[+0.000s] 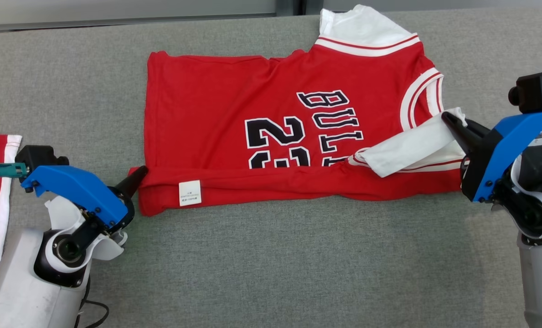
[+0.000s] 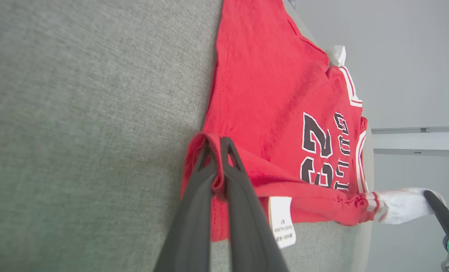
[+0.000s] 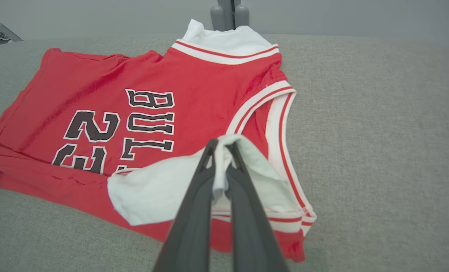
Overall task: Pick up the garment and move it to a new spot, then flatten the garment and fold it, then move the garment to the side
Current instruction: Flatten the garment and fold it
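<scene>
Here, in the head view, the red garment [image 1: 234,105] is spread on the grey counter [image 1: 271,255], its near edge folded over and marked by a white label [image 1: 189,192]. Left of the label, the folded corner is pinched by the closed left claw [image 1: 138,175]; far right of the label, a white sleeve [image 1: 412,150] is pinched by the closed right claw [image 1: 448,119].

In the left wrist view, red cloth is clamped in the left claw [image 2: 216,141], just beside the label [image 2: 281,223].

In the right wrist view, the sleeve [image 3: 156,192] is gripped by the right claw [image 3: 222,142].
</scene>
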You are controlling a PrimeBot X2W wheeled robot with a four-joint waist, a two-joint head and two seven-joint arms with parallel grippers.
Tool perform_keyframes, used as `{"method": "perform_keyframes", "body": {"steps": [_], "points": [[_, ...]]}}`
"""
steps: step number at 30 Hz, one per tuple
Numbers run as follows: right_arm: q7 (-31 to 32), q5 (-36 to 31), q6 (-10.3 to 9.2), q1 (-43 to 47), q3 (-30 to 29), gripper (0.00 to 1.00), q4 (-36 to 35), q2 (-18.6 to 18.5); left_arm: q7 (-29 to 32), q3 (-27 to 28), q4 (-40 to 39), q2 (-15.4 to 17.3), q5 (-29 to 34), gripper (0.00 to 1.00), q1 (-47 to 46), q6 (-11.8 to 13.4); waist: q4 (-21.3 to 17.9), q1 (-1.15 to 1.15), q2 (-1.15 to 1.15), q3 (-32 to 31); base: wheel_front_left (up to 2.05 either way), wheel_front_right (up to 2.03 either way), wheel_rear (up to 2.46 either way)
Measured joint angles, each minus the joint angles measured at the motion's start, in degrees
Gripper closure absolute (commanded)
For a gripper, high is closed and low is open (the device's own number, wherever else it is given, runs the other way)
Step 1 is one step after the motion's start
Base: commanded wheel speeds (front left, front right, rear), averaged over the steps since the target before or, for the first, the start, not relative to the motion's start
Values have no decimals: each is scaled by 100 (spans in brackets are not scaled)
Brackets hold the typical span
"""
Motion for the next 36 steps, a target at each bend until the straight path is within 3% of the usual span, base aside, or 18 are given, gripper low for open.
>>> {"method": "perform_keyframes", "body": {"steps": [9, 10, 11, 12, 24, 29, 36], "points": [[-519, 38, -1, -261, 136, 100, 410, -126, -264, -45, 245, -204, 58, 100, -205, -198, 100, 0, 0, 139, 0, 0, 0], [-630, 46, 0, -274, 125, 60, 431, -121, -336, -43, 265, -231, 75, 60, -227, -216, 109, 0, 0, 139, 0, 0, 0], [-740, 63, -1, -297, 89, 0, 467, -93, -417, -27, 287, -257, 105, 9, -244, -244, 119, 0, 0, 135, 0, 0, 0], [-867, 65, -1, -329, 86, 0, 490, -82, -517, -7, 304, -276, 118, 0, -254, -266, 127, 0, 0, 132, 0, 0, 0], [-1494, 286, -1, 30, -135, 0, 712, -107, -1965, -26, 391, -699, 605, 0, 431, -633, 317, -1, 0, -219, 0, 0, 0], [-1249, -63, -1, 528, -591, 0, 703, 52, -2679, -238, 344, -661, 1252, 0, 847, -594, 357, -1, 0, -411, 0, 0, 0], [-1189, -777, -1, 850, -1221, 0, 704, 408, -2997, -682, 477, -693, 1994, 0, 856, -294, 363, -2, 0, -485, 0, 0, 0]]}}
